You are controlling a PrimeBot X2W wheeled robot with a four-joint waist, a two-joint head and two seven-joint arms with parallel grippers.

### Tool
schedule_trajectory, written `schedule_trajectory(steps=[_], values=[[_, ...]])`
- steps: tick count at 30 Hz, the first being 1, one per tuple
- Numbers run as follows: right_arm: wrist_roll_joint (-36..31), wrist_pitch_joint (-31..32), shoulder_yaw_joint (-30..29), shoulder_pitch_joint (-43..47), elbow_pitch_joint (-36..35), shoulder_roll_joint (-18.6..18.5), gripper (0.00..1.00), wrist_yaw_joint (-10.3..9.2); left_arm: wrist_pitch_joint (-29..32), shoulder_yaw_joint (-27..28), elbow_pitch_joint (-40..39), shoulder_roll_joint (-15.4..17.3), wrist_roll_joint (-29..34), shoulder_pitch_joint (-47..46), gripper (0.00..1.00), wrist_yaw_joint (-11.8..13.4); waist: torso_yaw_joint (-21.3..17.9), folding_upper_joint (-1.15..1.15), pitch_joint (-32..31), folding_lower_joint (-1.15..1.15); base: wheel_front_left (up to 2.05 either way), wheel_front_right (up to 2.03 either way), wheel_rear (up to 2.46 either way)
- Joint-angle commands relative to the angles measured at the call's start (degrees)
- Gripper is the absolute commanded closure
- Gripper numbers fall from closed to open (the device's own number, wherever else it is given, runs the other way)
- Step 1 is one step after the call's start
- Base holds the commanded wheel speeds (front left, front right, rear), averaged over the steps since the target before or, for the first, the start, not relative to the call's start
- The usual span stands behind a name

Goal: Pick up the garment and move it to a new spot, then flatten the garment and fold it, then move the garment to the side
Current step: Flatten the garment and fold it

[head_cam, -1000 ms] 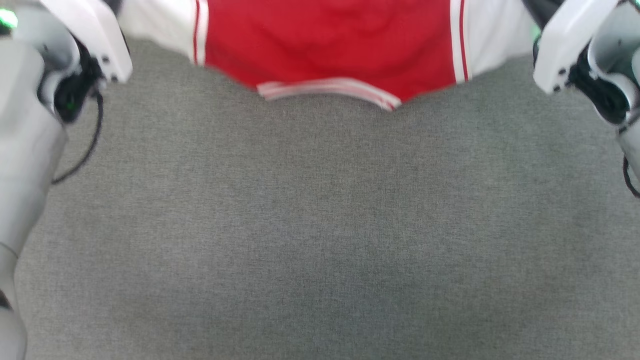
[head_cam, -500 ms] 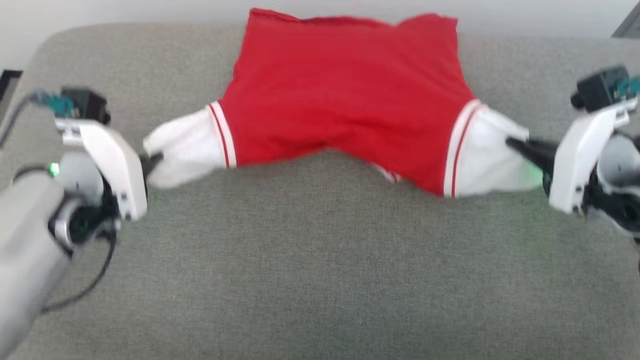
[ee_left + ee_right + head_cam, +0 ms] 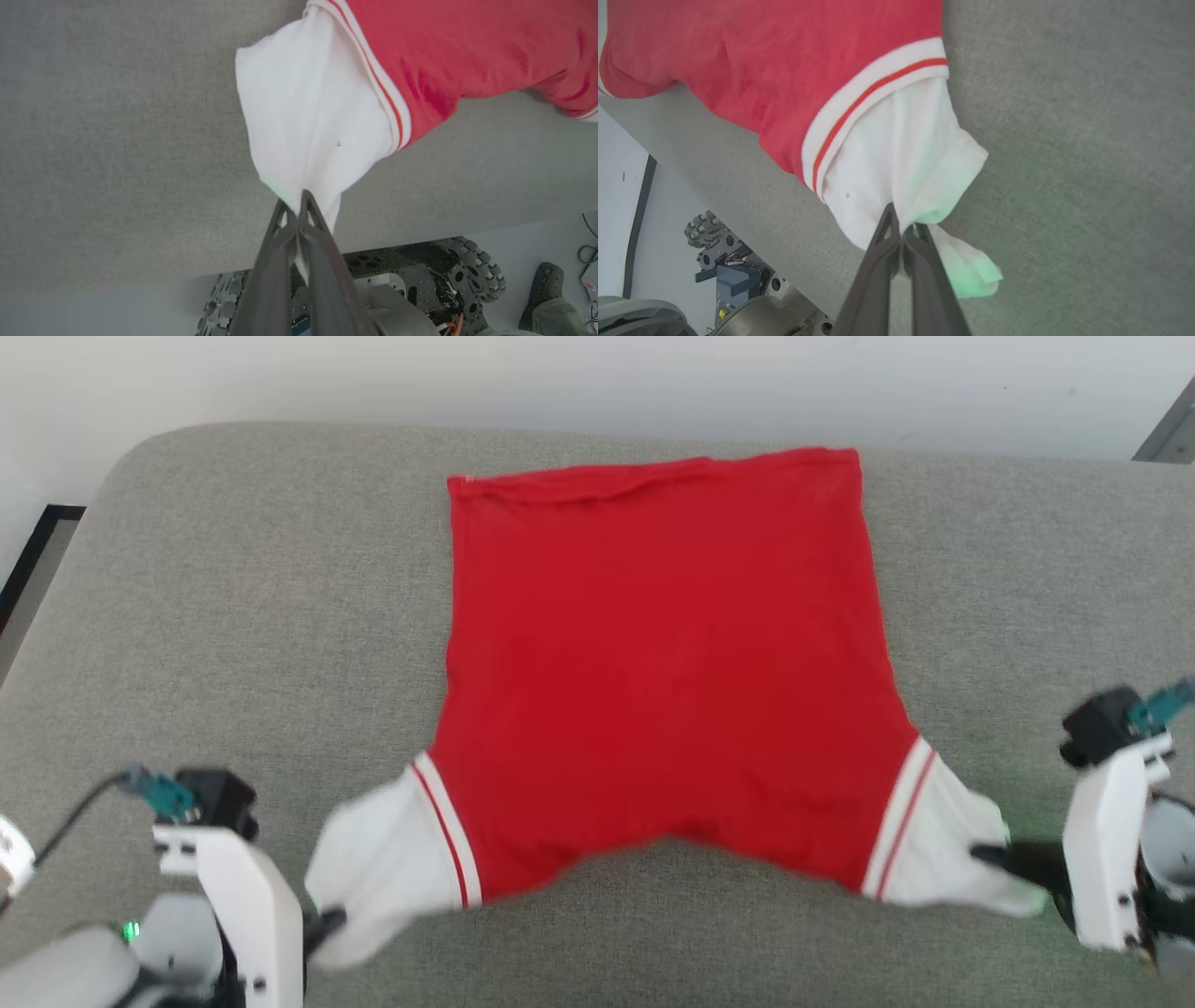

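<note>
Red and white, the garment [image 3: 663, 653] lies spread on the grey cushion [image 3: 233, 616], each sleeve [image 3: 383, 859] pinched in the closed jaws of the left gripper [image 3: 298, 201] and right gripper [image 3: 903, 231], where an uneven tug could slip the thin cloth free or rumple it.

- garment [image 3: 653, 672]: body plain bright red; sleeves at 7 and 4 o'clock white; each sleeve seam has a white band with one thin red stripe.
- cushion [image 3: 233, 616]: grey-green, fine woven fleck.
- left gripper [image 3: 295, 201], right gripper [image 3: 902, 227]: fingers dark grey.
- wrist housings [image 3: 247, 896]: white.
- green tint on the white sleeve tip by the right gripper.
- wall [image 3: 597, 383]: off-white.
</note>
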Motion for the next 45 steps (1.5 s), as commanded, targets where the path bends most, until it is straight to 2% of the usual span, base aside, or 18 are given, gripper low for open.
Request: schedule_trajectory(steps=[1, 7, 11, 14, 15, 16, 17, 18, 22, 30, 35, 40, 43, 45], values=[[0.56, 2.21, -1.48, 3.68, -1.85, -1.0, 1.0, -0.04, -0.12, -0.21, -3.17, 1.49, -1.09, 2.65, 1.0, 2.08, 0.15, 0.0, 0.1, 0.0, 0.0, 0.0, 0.0], [-1.06, 6.74, -7.67, 13.68, -6.84, -1.31, 1.0, -0.04, -0.12, -1.71, -8.36, 3.61, -3.22, 7.63, 1.0, 5.54, 0.64, 0.0, 1.33, 0.0, 0.0, 0.0, 0.0], [-3.55, 6.92, -10.94, 17.35, -8.78, 0.91, 1.0, -0.03, -0.95, -1.85, -8.22, 3.22, -3.42, 8.6, 1.0, 5.89, 0.85, 0.0, 2.29, 0.0, 0.0, 0.0, 0.0], [-8.98, 5.29, -13.5, 18.75, -9.13, 3.88, 1.0, -0.03, -1.74, -1.62, -6.84, 2.03, -2.66, 7.85, 1.0, 4.85, 0.92, 0.0, 3.29, 0.0, 0.0, 0.0, 0.0], [-10.88, 4.66, -13.97, 18.75, -9.22, 5.1, 0.64, -0.04, -2.12, -1.47, -6.28, 1.52, -2.35, 7.32, 1.0, 4.26, 0.93, 0.0, 3.61, 0.0, 0.0, 0.0, 0.0], [-12.28, 4.32, -14.47, 18.82, -8.77, 6.43, 0.51, -0.04, -2.4, -1.3, -5.53, 0.94, -1.91, 6.73, 1.0, 3.64, 0.91, 0.0, 3.83, 0.0, 0.0, 0.0, 0.0], [-13.85, 4.0, -14.98, 18.78, -8.32, 7.38, 0.05, -0.04, -2.74, -1.21, -4.8, 0.36, -1.46, 6.25, 1.0, 3.05, 0.9, 0.0, 3.99, 0.0, 0.0, 0.0, 0.0], [-16.28, 3.92, -15.53, 18.45, -7.87, 9.38, 0.0, -0.04, -3.32, -0.95, -3.37, -0.98, -1.31, 5.49, 1.0, 1.76, 0.85, 0.0, 4.32, 0.0, 0.0, 0.0, 0.0], [-20.25, 5.02, -17.62, 17.88, -9.2, 10.69, 0.0, -0.18, -4.78, -0.29, -1.09, -2.57, -0.44, 4.24, 1.0, -0.28, 0.53, 0.0, 4.82, 0.0, 0.0, 0.0, 0.0], [-23.68, 7.28, -26.9, 17.37, -22.52, 14.21, 0.0, -0.05, -7.34, 1.23, -0.16, -3.04, 0.32, 3.25, 1.0, -2.11, 0.41, 0.0, 6.54, 0.0, 0.0, 0.0, 0.0], [-28.27, 6.76, -32.81, 12.12, -27.1, 17.81, 0.0, -0.03, -7.83, 1.71, 0.04, -3.98, 1.73, 1.29, 1.0, -3.41, 1.6, 0.0, 8.77, 0.0, 0.0, 0.0, 0.0], [-34.51, 3.11, -33.96, 2.27, -24.02, 20.02, 0.0, -0.03, -6.82, 1.45, 1.14, -5.89, 3.25, -1.72, 1.0, -4.69, 3.76, 0.0, 11.29, 0.0, 0.0, 0.0, 0.0], [-37.2, 1.08, -33.35, -3.99, -18.47, 21.26, 0.0, -0.03, -6.29, 1.11, 1.74, -7.43, 4.42, -3.72, 1.0, -5.8, 5.16, 0.0, 12.76, 0.0, 0.0, 0.0, 0.0], [-38.2, 0.28, -32.46, -8.49, -14.2, 20.73, 0.0, -0.03, -5.94, 0.98, 2.2, -8.49, 5.12, -4.88, 1.0, -6.43, 6.23, 0.0, 13.82, 0.0, 0.0, 0.0, 0.0]])
